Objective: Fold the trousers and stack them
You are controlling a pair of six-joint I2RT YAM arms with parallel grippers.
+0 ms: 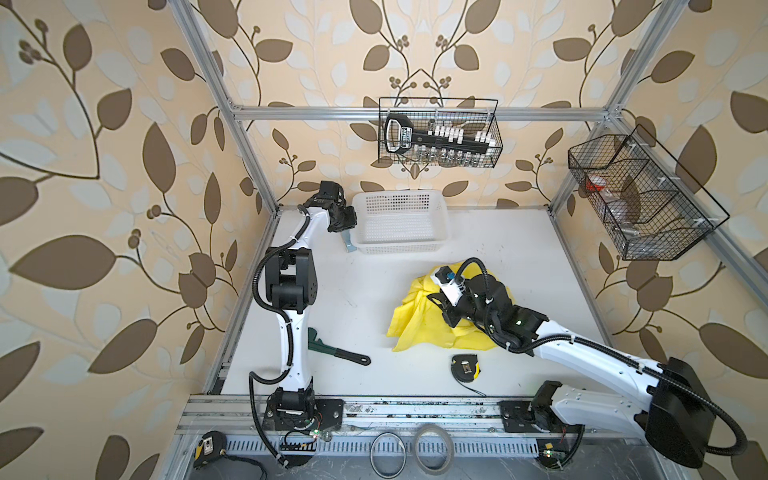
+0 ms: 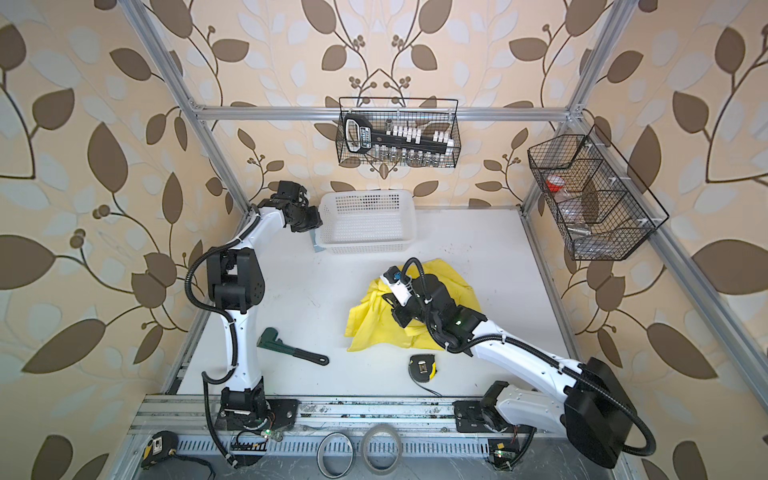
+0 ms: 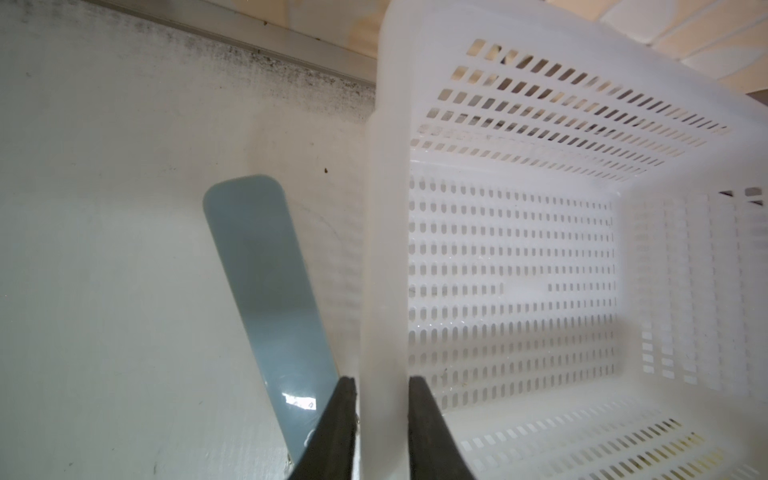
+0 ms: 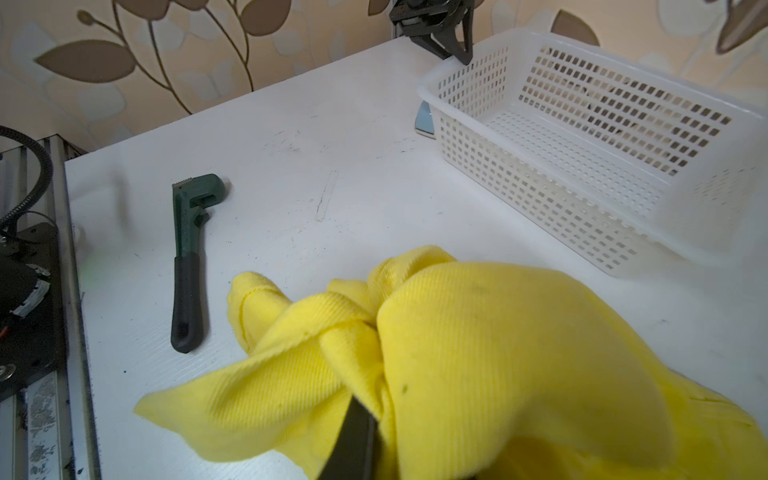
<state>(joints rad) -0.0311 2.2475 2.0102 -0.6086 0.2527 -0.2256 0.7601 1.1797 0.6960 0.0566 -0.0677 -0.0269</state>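
Note:
The bright yellow trousers lie bunched in a heap at the middle right of the table. My right gripper is down in the heap and shut on a gathered fold. One dark finger shows and cloth hides the other. At the back, my left gripper straddles the left rim of the white perforated basket. One finger stands on each side, close to the rim. Whether they press it does not show.
A flat blue-grey paddle lies against the basket's left outer wall. A green pipe wrench lies front left. A yellow tape measure sits just in front of the trousers. Black wire baskets hang on the frame.

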